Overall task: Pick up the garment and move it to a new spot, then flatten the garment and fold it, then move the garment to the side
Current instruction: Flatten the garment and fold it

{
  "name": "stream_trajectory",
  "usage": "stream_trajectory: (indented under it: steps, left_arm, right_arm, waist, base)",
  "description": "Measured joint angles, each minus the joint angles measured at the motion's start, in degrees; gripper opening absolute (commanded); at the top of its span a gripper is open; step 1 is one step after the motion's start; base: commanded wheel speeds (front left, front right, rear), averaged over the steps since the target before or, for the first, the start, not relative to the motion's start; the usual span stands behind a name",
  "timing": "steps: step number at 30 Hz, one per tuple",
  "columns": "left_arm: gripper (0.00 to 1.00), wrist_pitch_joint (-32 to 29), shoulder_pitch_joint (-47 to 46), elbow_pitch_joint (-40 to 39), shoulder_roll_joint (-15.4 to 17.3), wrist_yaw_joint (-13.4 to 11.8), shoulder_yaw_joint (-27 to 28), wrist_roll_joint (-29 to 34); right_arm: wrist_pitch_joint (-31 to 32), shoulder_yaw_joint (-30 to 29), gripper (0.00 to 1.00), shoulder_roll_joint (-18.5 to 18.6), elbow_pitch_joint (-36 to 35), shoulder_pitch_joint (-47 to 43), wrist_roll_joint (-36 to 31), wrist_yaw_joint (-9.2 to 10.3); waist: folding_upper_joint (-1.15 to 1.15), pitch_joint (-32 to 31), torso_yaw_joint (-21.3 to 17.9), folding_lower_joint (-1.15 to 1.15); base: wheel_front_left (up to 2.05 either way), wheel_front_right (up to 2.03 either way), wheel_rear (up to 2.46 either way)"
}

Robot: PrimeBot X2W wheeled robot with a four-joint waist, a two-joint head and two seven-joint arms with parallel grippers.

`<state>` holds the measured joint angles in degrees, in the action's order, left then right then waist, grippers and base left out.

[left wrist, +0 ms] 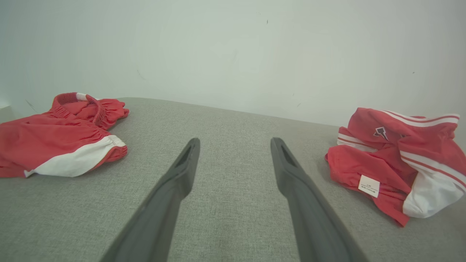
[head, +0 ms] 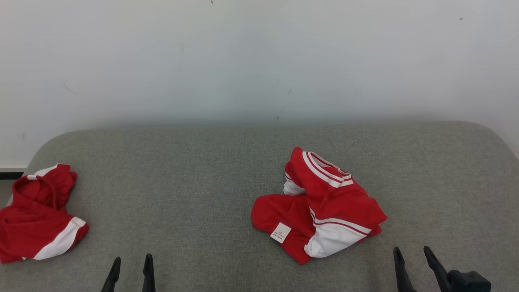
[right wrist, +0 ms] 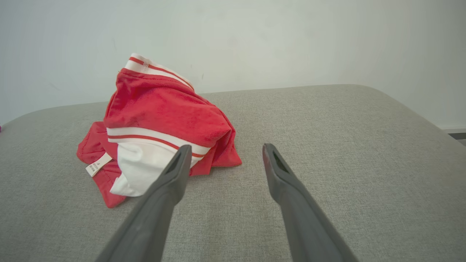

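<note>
Jersey, red with white panels and striped trim, lies crumpled on the grey fabric surface. It sits right of centre in the head view, closer to the front than to the white wall. A white care label faces up on its lower left fold. A small dark logo shows on the red cloth in the left wrist view.

Right gripper is low at the bottom right, fingers spread wide and holding nothing. It is near the jersey's right side, with bare fabric between them in the head view.

Left gripper is at the bottom left, also spread wide and empty. It is over bare surface between the jersey and the red shorts.

The shorts have a white side panel and a gathered waistband. They lie bunched at the surface's left edge, well apart from the jersey.
</note>
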<state>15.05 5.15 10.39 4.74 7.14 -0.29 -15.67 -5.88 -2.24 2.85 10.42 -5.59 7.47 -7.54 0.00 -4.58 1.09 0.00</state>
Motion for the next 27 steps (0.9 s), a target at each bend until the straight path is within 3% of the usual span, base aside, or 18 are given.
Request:
stream_trajectory:
  steps: [12, 19, 27]
  left_arm:
    - [1.00, 0.0, -1.1, 1.4, -0.6, 0.3, -1.0, 0.5]
    - [1.00, 0.0, -1.1, 1.8, -1.0, 0.4, -1.8, -0.1]
    - [1.00, 0.0, -2.0, 2.3, -1.3, 0.4, -3.2, -0.5]
  right_arm:
    - [2.5, 1.0, 1.00, 0.0, -1.7, 2.9, 1.7, 0.00]
    - [15.0, 3.4, 1.00, 0.0, -2.5, 13.0, 0.9, 0.00]
    - [28.9, 5.8, 1.00, 0.0, 4.1, 24.9, -1.7, 0.00]
  waist:
    - [0.00, 0.1, 1.0, 0.01]
    - [0.00, 0.5, 1.9, 0.01]
    - [0.00, 1.5, 4.3, 0.01]
  base:
    - [0.00, 0.00, 0.00]
    - [0.00, 0.00, 0.00]
    - [0.00, 0.00, 0.00]
